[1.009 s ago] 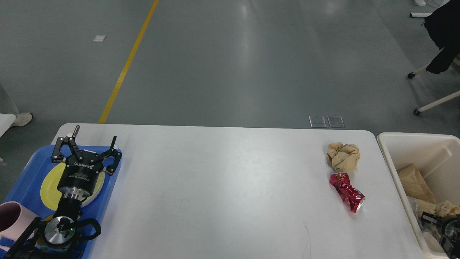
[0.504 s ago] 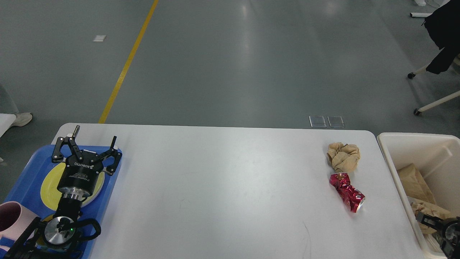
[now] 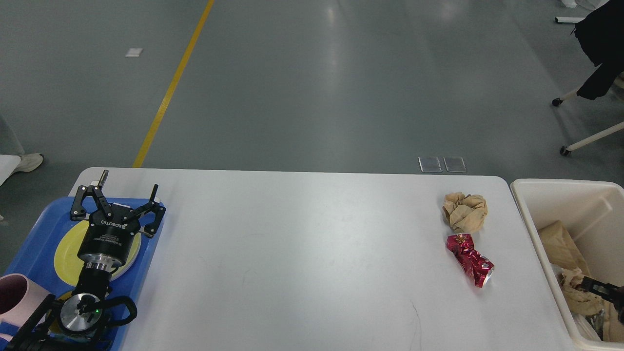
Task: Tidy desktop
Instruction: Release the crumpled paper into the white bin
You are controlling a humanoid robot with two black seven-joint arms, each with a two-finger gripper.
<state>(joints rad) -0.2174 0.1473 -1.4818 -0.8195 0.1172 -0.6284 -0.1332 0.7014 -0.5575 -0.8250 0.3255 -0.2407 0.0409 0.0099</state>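
The white desktop holds a crumpled brown paper ball and a crushed red can near its right end, close together. My left gripper is open and empty, hovering over the blue tray at the desktop's left end, above a yellow plate. Only a dark tip of my right gripper shows at the right edge, inside the cream bin, beside crumpled paper. Its fingers cannot be told apart.
A pink cup stands on the tray's near left corner. The bin also holds a brown paper bag. Beyond the desktop is grey floor with a yellow line and chair legs at the far right.
My right gripper has drawn back towards the right edge inside the bin, showing less of itself, and crumpled paper now lies where it was. The left arm has not moved.
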